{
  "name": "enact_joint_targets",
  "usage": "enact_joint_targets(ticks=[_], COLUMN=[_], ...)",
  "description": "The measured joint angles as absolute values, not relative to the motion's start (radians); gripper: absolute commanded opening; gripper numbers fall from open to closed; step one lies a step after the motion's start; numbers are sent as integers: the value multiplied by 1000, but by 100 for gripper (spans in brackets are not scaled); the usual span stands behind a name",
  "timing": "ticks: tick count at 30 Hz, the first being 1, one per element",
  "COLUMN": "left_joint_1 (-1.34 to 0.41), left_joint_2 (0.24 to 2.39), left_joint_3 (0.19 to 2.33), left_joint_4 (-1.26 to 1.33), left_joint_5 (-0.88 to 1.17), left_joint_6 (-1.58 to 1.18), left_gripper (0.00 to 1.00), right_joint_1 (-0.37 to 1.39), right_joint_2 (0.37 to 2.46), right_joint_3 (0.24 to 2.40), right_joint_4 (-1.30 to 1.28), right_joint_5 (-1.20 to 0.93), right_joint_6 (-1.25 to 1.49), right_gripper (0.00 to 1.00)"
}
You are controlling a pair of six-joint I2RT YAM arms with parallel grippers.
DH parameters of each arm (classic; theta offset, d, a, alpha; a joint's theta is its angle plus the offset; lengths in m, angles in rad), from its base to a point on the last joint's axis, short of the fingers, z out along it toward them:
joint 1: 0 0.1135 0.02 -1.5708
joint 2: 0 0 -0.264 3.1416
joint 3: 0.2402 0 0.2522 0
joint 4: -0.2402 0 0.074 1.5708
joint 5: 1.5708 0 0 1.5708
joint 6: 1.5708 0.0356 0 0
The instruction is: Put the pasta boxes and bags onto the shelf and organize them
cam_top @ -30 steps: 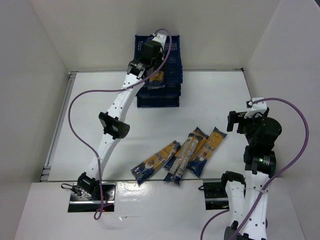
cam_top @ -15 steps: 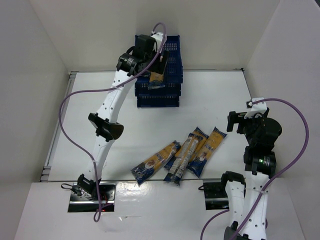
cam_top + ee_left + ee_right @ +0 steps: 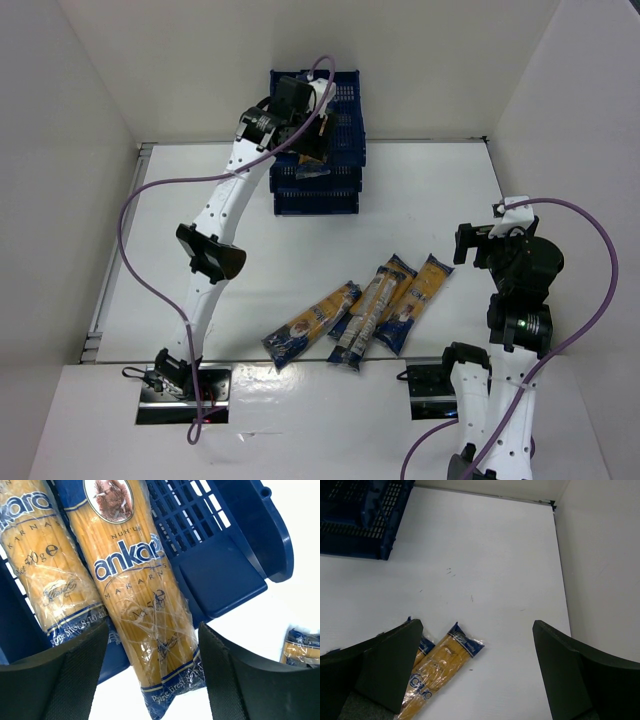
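Top external: the left claw [image 3: 314, 135] reaches over the shelf [image 3: 340, 192] at upper centre. Under it lies a spaghetti packet [image 3: 312, 160], its long axis running up and down the frame. The loose packets [image 3: 312, 325] fan out on the table [image 3: 450, 190] at lower centre, well apart from the shelf and nearer the right claw [image 3: 475, 245] at mid right.

Left wrist: the left claw [image 3: 150, 675] stands open, its jaws spread on either side of the spaghetti packet [image 3: 135, 590]. The packet's long axis runs straight away from the claw. Its near end overhangs the edge of the shelf [image 3: 220, 575]. A second packet [image 3: 42, 565] lies just beside it at upper left and would crowd any sideways nudge.

Right wrist: the right claw [image 3: 477, 672] is open and holds nothing. One of the loose packets [image 3: 440, 667] lies slanted at lower left, and the shelf [image 3: 360, 525] is far off at upper left.
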State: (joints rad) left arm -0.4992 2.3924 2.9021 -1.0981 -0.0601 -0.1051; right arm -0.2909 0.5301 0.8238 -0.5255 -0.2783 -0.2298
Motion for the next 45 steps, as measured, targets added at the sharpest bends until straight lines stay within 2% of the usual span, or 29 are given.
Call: enact_joint_targets(ticks=[3, 17, 19, 21, 22, 25, 26, 28, 45], left_joint_1=[-499, -499, -500, -500, -500, -503, -503, -502, -498], left_joint_2=[2392, 2427, 2428, 2429, 2431, 2432, 2432, 2432, 2512], left_joint_3=[2902, 2901, 2901, 2901, 2901, 2903, 2909, 2918, 3027], left_joint_4=[-1100, -1099, -1099, -1099, -1098, -1088, -1081, -1071, -1028], left_joint_5=[-54, -62, -65, -66, -66, -73, -81, -97, -41], left_joint_6=[-106, -109, -109, -110, -112, -120, -126, -134, -204], left_gripper=[73, 72, 68, 59, 47, 23, 11, 5, 2], right_joint_1=[-291, -291, -291, -291, -291, -291, -291, -291, -297], right_joint_2=[530, 530, 530, 530, 530, 530, 530, 530, 530], right_joint_3=[824, 824, 824, 824, 824, 824, 824, 824, 824], right_joint_4=[-525, -525, -525, -525, -526, -525, -525, -526, -526], right_joint_5=[-278, -278, -278, -278, -278, -278, -278, -278, -279], right_joint_6=[-230, -230, -230, -230, -230, -230, -230, -230, -230], right_gripper=[100, 100, 100, 100, 100, 100, 100, 100, 100])
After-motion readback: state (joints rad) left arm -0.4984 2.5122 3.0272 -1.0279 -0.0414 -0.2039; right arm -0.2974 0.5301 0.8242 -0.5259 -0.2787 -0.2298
